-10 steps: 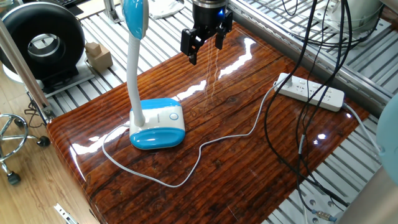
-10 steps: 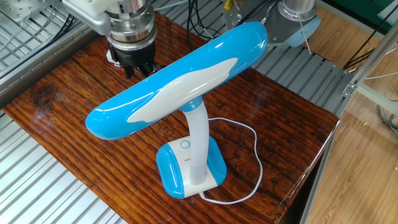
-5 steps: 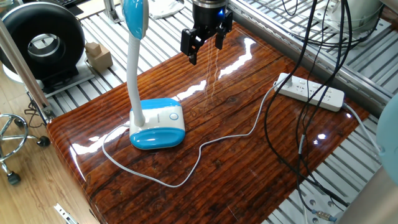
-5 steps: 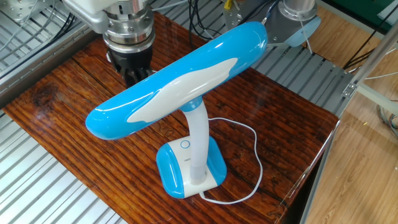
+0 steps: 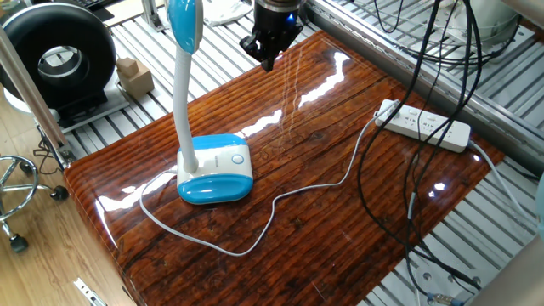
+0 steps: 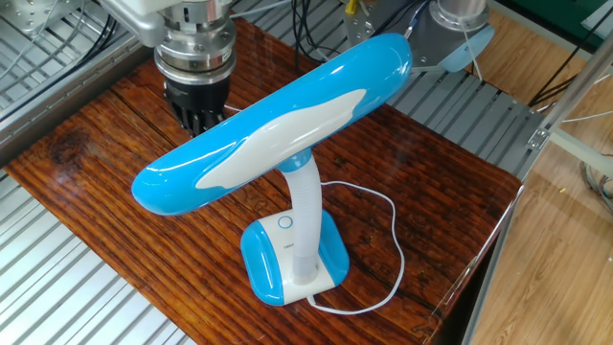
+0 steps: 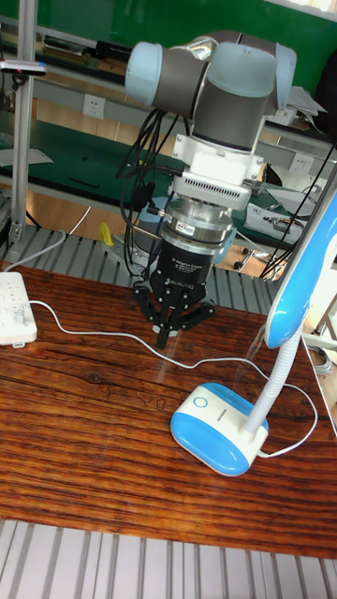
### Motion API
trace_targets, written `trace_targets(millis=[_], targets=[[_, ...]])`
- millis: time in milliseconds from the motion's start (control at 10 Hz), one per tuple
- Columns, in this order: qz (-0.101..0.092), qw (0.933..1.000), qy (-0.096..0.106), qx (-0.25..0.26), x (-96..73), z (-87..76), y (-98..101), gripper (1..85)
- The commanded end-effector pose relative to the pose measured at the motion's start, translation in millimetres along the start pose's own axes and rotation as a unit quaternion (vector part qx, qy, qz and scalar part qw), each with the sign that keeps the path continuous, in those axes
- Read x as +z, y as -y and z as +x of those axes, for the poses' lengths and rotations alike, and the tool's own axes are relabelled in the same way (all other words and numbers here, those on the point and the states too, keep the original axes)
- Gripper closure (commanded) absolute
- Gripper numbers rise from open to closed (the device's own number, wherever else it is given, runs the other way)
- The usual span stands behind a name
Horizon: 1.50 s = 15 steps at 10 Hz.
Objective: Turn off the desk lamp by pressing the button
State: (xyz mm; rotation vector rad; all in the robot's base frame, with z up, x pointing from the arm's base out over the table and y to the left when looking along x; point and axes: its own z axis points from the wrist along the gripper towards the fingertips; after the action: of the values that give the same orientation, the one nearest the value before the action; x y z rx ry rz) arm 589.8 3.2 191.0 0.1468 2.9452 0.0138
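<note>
Hovering with fingers pinched together, the hand [image 7: 169, 339] must next descend toward five o'clock onto the button [image 7: 198, 404].

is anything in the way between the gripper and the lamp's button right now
Nothing visible sits between them. The gripper hangs above bare wood, apart from the lamp, and the button on the base's white top is uncovered. The lamp's head overhangs to one side, and the cord trails elsewhere.

Robotics lab: glossy wood table [image 5: 323, 195] on slatted aluminium frame [image 5: 501, 212], dangling black cables [image 5: 416, 102], green-matted workbench [image 7: 65, 145] far behind.
</note>
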Motion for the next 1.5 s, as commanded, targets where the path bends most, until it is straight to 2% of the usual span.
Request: trace_targets(millis=[0, 100, 200, 400, 500, 600, 700, 800, 1100, 1200, 1300, 1400], targets=[[-0.032, 0.9993, 0.002, 0.017, -1.2, 5.8, -7.9, 84.3], [-0.054, 0.9982, -0.007, 0.026, -2.5, 12.1, -17.9, 84.3], [-0.061, 0.998, -0.006, 0.015, 2.1, 18.6, -21.2, 84.3], [-0.089, 0.9953, 0.037, 0.011, 14.1, 16.5, -35.7, 84.3], [-0.085, 0.9957, 0.037, 0.005, 15.7, 19.3, -36.6, 84.3], [-0.111, 0.9937, 0.005, 0.015, 15.4, 38.9, -56.4, 84.3], [-0.122, 0.9922, 0.007, 0.022, 17.6, 41.2, -68.2, 84.3], [-0.111, 0.9936, 0.015, 0.016, 23.5, 40.4, -67.2, 84.3], [-0.143, 0.9889, 0.033, 0.023, 36.2, 38.7, -80.1, 84.3], [-0.147, 0.9881, 0.037, 0.029, 42.0, 39.1, -82.2, 84.3], [-0.142, 0.9886, 0.04, 0.03, 46.5, 38.0, -80.3, 84.3], [-0.154, 0.9866, 0.041, 0.036, 47.6, 37.5, -86.8, 84.3]])
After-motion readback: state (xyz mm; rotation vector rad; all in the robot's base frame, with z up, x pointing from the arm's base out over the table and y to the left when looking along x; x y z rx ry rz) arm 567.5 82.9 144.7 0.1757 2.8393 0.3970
